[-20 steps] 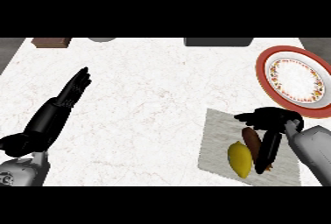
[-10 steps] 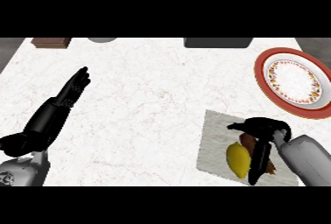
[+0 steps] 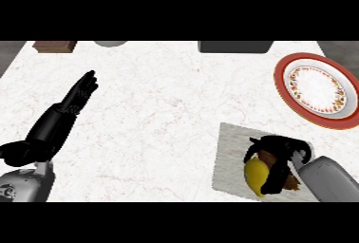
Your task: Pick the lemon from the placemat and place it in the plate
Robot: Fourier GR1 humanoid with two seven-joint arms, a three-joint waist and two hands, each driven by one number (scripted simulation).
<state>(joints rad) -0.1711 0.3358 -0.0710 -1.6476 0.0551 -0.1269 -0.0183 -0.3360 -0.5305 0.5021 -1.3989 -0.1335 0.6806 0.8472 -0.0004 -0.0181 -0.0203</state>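
Note:
A yellow lemon (image 3: 255, 176) lies on the grey placemat (image 3: 232, 153) at the lower right. My right hand (image 3: 278, 154) is over it, fingers curled down around the lemon's right side, hiding part of it. A brown object (image 3: 290, 181) lies under the hand beside the lemon. The red-rimmed white plate (image 3: 319, 89) sits at the upper right, apart from the mat. My left hand (image 3: 61, 118) rests at the left with its fingers straight, holding nothing.
A dark rectangular object (image 3: 234, 46), a grey round object (image 3: 111, 43) and a brown block (image 3: 54, 45) stand along the counter's far edge. White marble counter (image 3: 161, 114) stretches between the hands.
My right hand has moved down and back over the placemat, and its fingers have curled onto the lemon. The left hand has not moved.

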